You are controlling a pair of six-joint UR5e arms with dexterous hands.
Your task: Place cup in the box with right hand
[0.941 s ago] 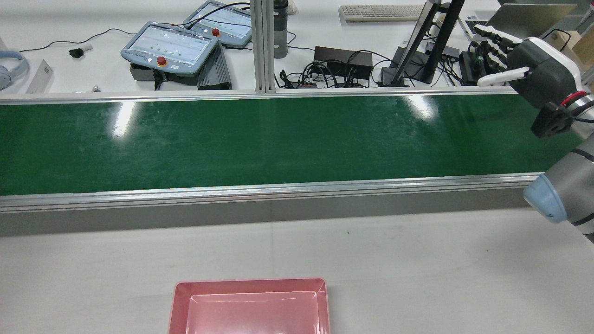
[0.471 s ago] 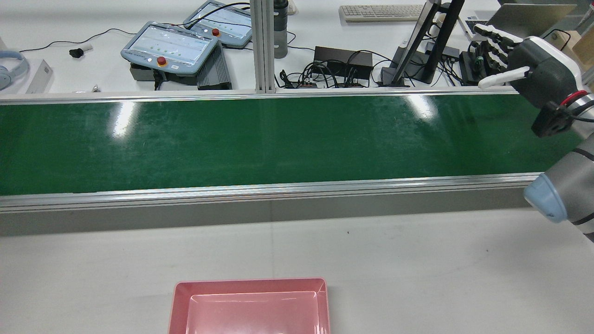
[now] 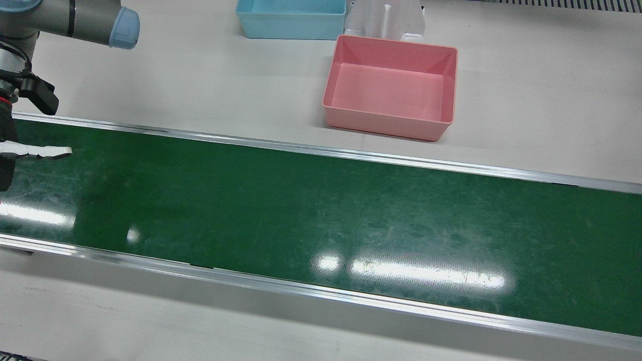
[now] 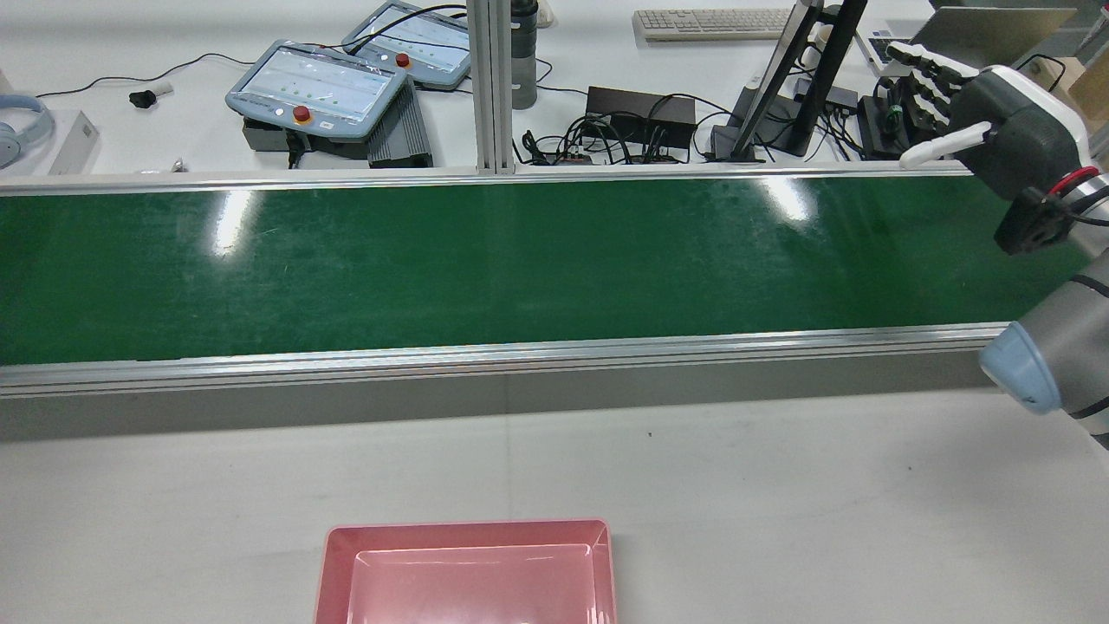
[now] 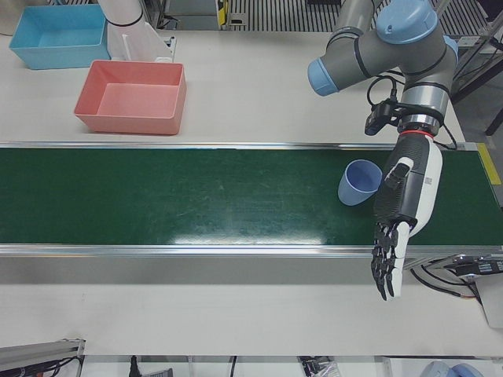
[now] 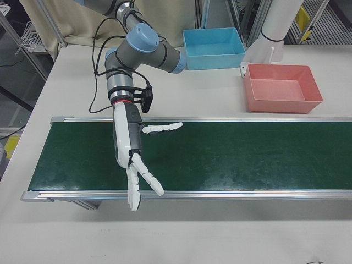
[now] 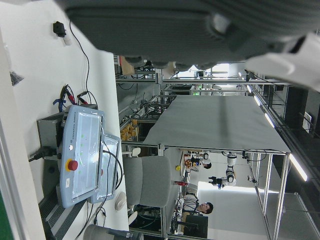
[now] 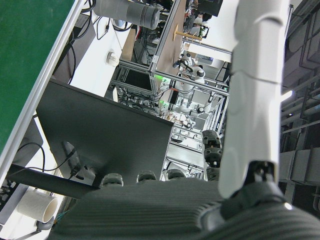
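Observation:
A light blue cup [image 5: 359, 182] sits on the green conveyor belt [image 5: 196, 196], seen only in the left-front view. My left hand [image 5: 405, 206] is open just beside it, fingers pointing toward the belt's front edge. My right hand [image 6: 131, 148] is open and empty, fingers spread, above the other end of the belt. It also shows in the rear view [image 4: 996, 130] and at the front view's left edge [image 3: 20, 150]. The pink box [image 3: 386, 123] stands empty on the white table behind the belt; it also shows in the rear view [image 4: 468, 530].
A blue box [image 3: 291, 27] stands beside the pink one near a white pedestal [image 3: 383, 20]. Aluminium rails [image 4: 520, 355] edge the belt. Teach pendants [image 4: 316, 87], cables and a monitor stand lie beyond the belt in the rear view.
My right hand has drifted slightly to the right and up in the rear view. Nothing else has moved.

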